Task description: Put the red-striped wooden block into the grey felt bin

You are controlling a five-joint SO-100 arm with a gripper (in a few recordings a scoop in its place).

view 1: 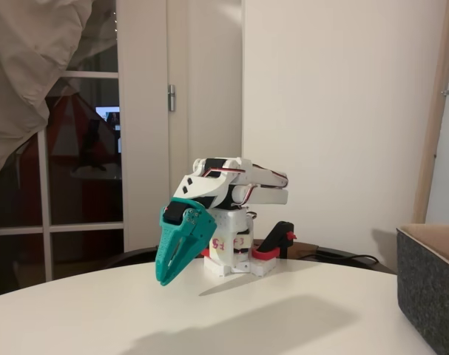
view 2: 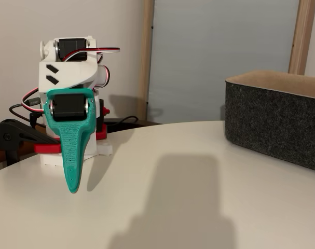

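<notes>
A: Block? I can't spot it on the table (view 2: 199,207) in both fixed views.

B: Bin (view 2: 282,122) sits right of frame. Gripper (view 1: 165,279), left of centre, looks closed and empty. I judge step 1: find the block, then open.

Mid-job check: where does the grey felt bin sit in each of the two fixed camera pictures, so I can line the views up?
A fixed view: the grey felt bin is cut off at the lower right edge, one dark corner on the white table.
Another fixed view: the bin fills the right side at mid-height, its tan inside rim showing.
Shared landmark: the teal gripper, pointing down at the table, left of the bin in both.
</notes>
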